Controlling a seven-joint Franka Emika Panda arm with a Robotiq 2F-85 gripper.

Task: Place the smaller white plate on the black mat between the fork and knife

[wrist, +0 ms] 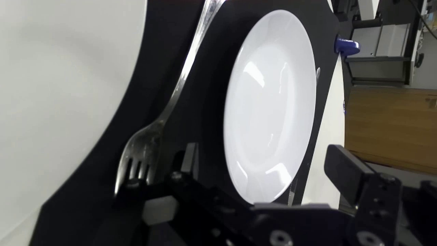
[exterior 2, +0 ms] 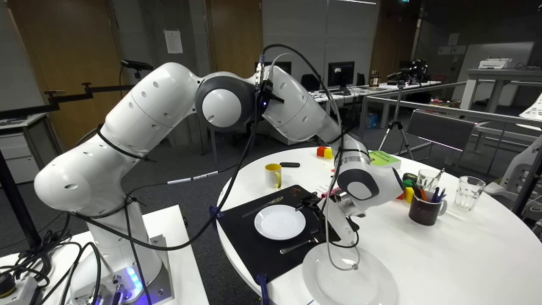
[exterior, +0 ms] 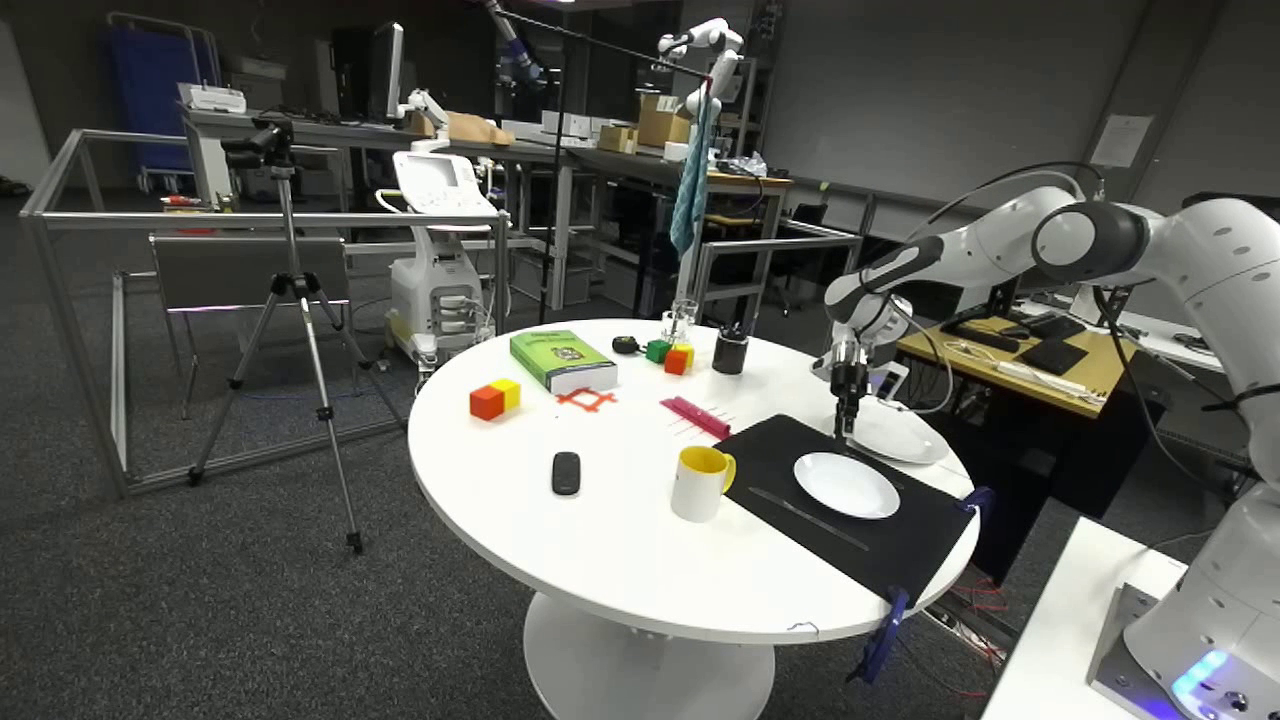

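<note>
1. The smaller white plate (exterior 2: 280, 222) lay flat on the black mat (exterior 2: 264, 256), between the fork (wrist: 175, 94) and the knife (exterior: 809, 519), so I judged the placing done
2. The gripper (wrist: 263, 153) stood close by the plate's rim near the fork's tines, its fingers spread wide with nothing pinched, presumably to leave the plate free
3. Fork and knife lay towards opposite edges of the mat, probably to keep the middle for the plate
4. Blue clamps (exterior: 880, 640) sat at two of the mat's corners on the round table's (exterior: 620, 540) edge, likely to stop it sliding
5. Past the fork, by the mat's edge, lay the larger white plate (exterior 2: 360, 286); the yellow-handled mug (exterior: 697, 490) stood off the knife-side edge, both seemingly kept outside the setting
6. Lifting clear looked the sensible next move, since swinging sideways might have nudged the rim or fork
</note>
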